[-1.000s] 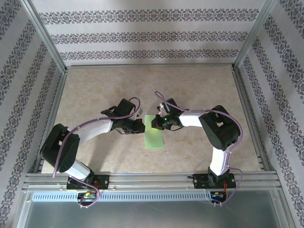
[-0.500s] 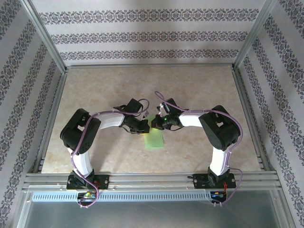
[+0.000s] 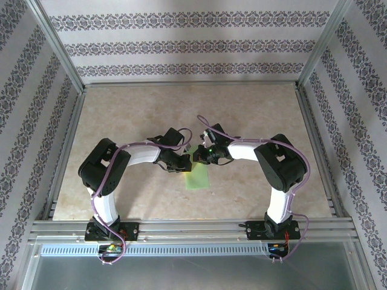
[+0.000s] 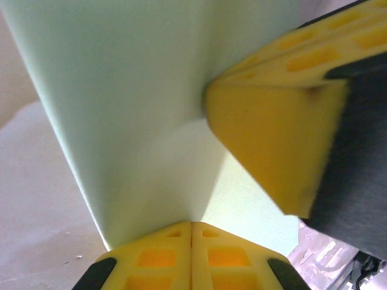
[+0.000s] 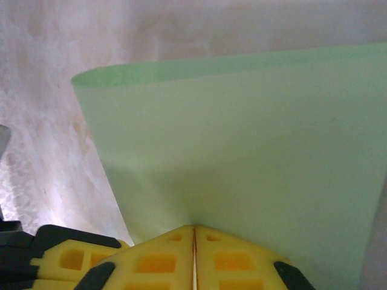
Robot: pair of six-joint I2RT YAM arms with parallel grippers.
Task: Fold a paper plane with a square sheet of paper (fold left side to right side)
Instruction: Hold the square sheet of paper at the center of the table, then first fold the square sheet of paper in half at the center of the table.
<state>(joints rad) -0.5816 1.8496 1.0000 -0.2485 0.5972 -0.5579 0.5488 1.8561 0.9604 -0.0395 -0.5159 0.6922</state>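
Paper: we see the green paper sheet [image 3: 198, 176] at mid-tabletop [image 3: 254, 115], its far part raised and curved between both grippers.
Left gripper [image 4: 191, 225]: fingers pressed together, pinching the sheet's edge.
Right gripper [image 5: 194, 228]: fingers closed on the sheet, just beside the left gripper.
Edges: the sheet's upper edge curls over in our right wrist view.
Room: we see wide tabletop toward every edge.

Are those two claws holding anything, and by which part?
Yes: the square sheet of paper. The left gripper and the right gripper are each pinched shut on its edge, near the sheet's far end.
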